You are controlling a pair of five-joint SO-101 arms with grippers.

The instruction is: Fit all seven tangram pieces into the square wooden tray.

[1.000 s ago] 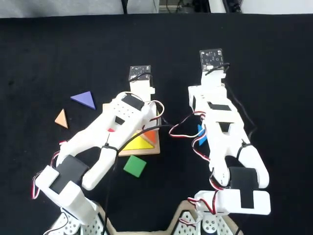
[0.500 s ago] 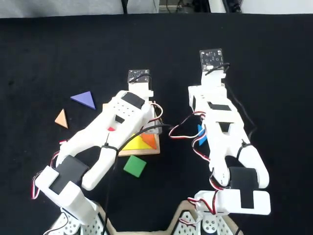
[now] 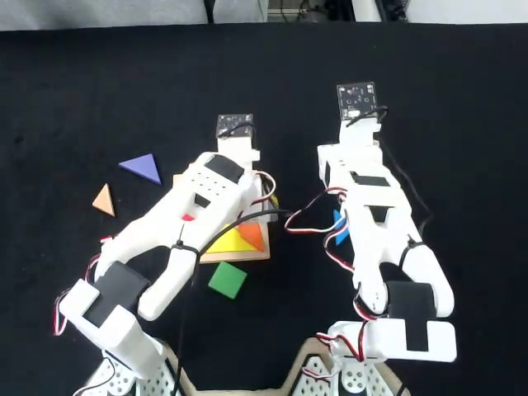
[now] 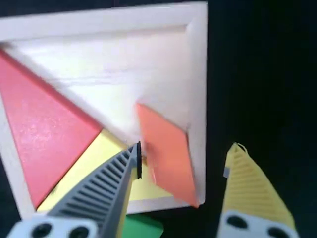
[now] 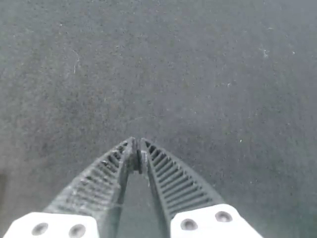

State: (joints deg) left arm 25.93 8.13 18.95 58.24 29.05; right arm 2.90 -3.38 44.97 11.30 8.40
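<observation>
Left gripper [image 4: 187,148] spread, straddling the orange parallelogram [image 4: 166,158] and the wooden tray [image 4: 198,59] wall. Piece lies inside the tray, long axis along that wall, one corner apparently riding the rim. Right gripper [image 5: 134,148] pressed together, off the tray; left arm nearer.

Jaws of left arm [image 3: 190,219] wide apart; jaws of right arm [image 3: 375,216] tight together.

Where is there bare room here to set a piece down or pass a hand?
Bare cloth lies beyond both arms at the far side, and outward of the right arm. In the wooden tray, wood beside the red triangle is free. Crowded: the gap between arms by the blue piece, and around the green square.
</observation>
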